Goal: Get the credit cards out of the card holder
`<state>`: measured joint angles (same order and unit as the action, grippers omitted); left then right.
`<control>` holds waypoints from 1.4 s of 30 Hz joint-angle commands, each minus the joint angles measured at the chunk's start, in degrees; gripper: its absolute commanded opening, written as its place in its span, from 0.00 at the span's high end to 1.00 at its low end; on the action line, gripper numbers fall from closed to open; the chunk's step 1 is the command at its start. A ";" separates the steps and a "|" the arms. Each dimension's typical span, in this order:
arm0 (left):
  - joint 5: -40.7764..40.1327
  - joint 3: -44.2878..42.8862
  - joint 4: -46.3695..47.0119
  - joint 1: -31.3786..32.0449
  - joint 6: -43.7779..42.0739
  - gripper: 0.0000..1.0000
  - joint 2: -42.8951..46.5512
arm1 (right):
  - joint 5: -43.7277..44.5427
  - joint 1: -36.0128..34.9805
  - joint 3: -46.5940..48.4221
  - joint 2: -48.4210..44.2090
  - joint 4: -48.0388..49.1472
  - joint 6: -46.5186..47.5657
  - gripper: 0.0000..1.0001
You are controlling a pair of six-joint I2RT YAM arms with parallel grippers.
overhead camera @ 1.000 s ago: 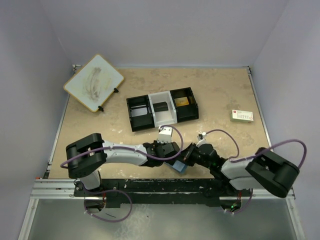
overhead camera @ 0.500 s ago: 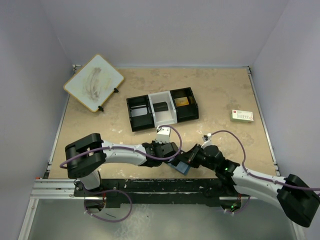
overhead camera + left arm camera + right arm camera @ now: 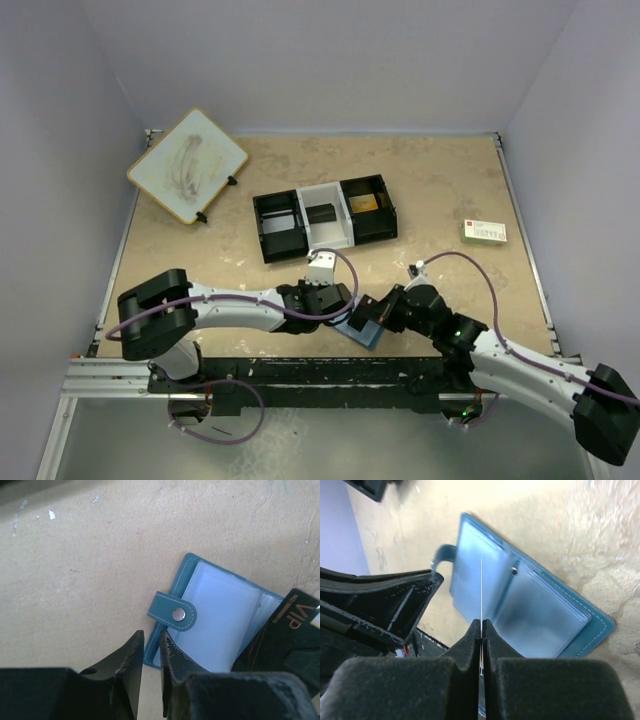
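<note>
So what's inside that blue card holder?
The card holder shows pale blue pockets, seemingly empty. The right gripper pinches a black VIP card over one side; whether its end sits in a pocket is hidden.

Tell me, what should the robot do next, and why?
Probably the right gripper should pull the black VIP card clear. It already pinches the card, but the card overlaps the open card holder, and the left gripper sits at the holder's edge.
</note>
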<state>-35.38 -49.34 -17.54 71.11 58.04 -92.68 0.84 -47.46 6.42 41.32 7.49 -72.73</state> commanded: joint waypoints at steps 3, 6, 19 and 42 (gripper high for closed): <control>-4.52 0.89 -2.58 -1.08 0.17 0.83 7.23 | 9.06 0.18 8.76 -8.03 -17.69 9.84 1.00; -3.87 0.81 -3.66 -3.33 -1.64 0.83 9.42 | 11.06 0.18 12.08 -9.98 -20.18 14.72 1.00; 1.99 -2.70 -13.88 -21.23 -10.59 0.62 23.81 | 5.31 0.18 26.31 -2.63 -4.96 54.14 1.00; -5.40 0.05 -18.11 -47.87 -23.04 0.26 33.12 | 8.34 6.53 58.59 45.81 -5.39 85.18 1.00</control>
<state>-35.42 -48.95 -35.75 23.53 37.47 -62.63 7.60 -43.86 58.83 80.97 2.07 7.18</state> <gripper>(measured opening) 0.736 0.008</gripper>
